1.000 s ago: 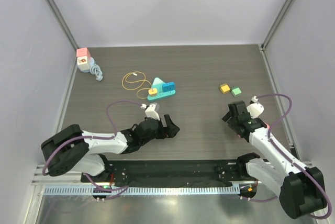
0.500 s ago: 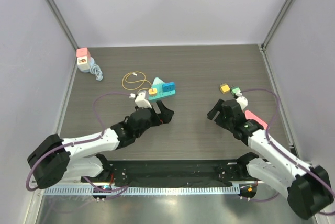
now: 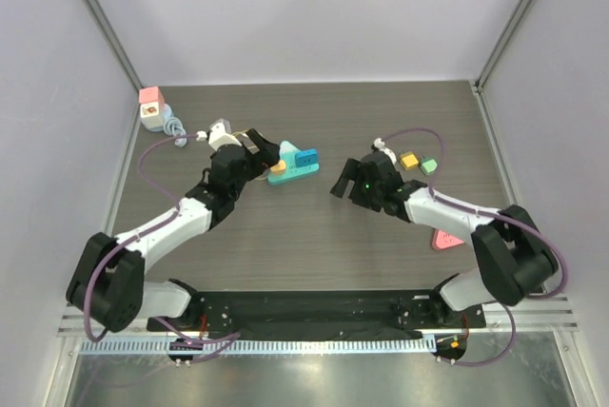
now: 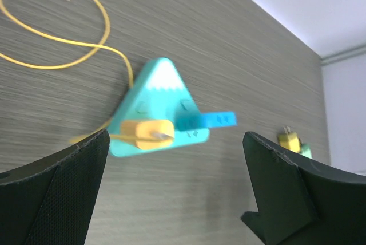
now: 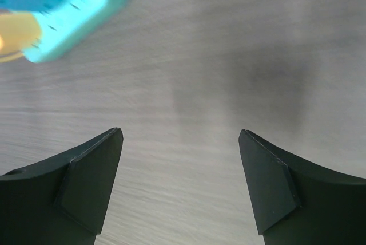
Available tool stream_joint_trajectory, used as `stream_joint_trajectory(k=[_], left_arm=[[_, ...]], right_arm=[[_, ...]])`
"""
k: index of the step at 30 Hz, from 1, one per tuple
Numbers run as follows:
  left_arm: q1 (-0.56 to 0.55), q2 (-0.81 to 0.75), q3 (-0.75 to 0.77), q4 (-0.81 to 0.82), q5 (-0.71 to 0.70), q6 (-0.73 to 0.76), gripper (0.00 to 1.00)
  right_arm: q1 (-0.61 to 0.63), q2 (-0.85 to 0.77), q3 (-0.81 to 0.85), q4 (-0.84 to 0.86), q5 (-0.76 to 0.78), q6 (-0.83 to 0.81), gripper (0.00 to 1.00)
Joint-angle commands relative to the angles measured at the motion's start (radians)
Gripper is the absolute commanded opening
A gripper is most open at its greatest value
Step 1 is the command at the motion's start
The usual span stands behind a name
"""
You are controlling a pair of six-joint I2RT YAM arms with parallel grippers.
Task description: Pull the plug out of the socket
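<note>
The teal triangular socket (image 3: 295,164) (image 4: 163,93) lies flat at mid-table. An orange-yellow plug (image 3: 278,167) (image 4: 146,133) sits in its near-left face, and a thin yellow cable (image 4: 68,39) loops away from it to the left. A blue plug (image 3: 306,156) (image 4: 214,120) sits on the socket's right side. My left gripper (image 3: 265,154) (image 4: 174,159) is open just left of the socket, with nothing between its fingers. My right gripper (image 3: 341,179) (image 5: 180,136) is open over bare table to the socket's right. Only the socket's corner (image 5: 68,4) shows in the right wrist view.
A pink-and-white block (image 3: 152,107) with a grey coiled cable rests at the far left corner. Small yellow (image 3: 409,161) and green (image 3: 429,166) adapters lie right of my right gripper. A pink piece (image 3: 443,241) lies near the right arm. Metal rails edge both sides.
Both arms reached forward from the near edge toward the socket, the left to its left side and the right swinging in from the right. Both grippers opened wider.
</note>
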Motion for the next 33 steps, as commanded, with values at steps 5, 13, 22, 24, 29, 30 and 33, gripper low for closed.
stream_joint_trajectory(k=[5,13,22,24,29,30,33], left_arm=[[0.125,0.120,0.002,0.157,0.100,-0.008,0.96],[0.208,0.214,0.026,0.248,0.231,0.142,0.88],[0.327,0.604,0.341,0.168,0.725,0.092,0.93],[0.339,0.672,0.372,0.190,0.824,0.078,0.94],[0.343,0.724,0.384,0.249,0.882,0.044,0.89],[0.341,0.726,0.373,0.268,0.897,0.026,0.85],[0.343,0.718,0.353,0.294,0.893,0.023,0.82]], right_arm=[[-0.057,0.190,0.230,0.087,-0.140,-0.110,0.89],[-0.068,0.368,0.400,0.087,-0.235,-0.190,0.88],[-0.068,0.363,0.334,0.176,-0.279,-0.137,0.80],[-0.067,0.356,0.311,0.181,-0.276,-0.133,0.80],[-0.067,0.319,0.267,0.204,-0.278,-0.113,0.80],[-0.067,0.316,0.258,0.207,-0.279,-0.113,0.80],[-0.067,0.313,0.245,0.205,-0.283,-0.111,0.80]])
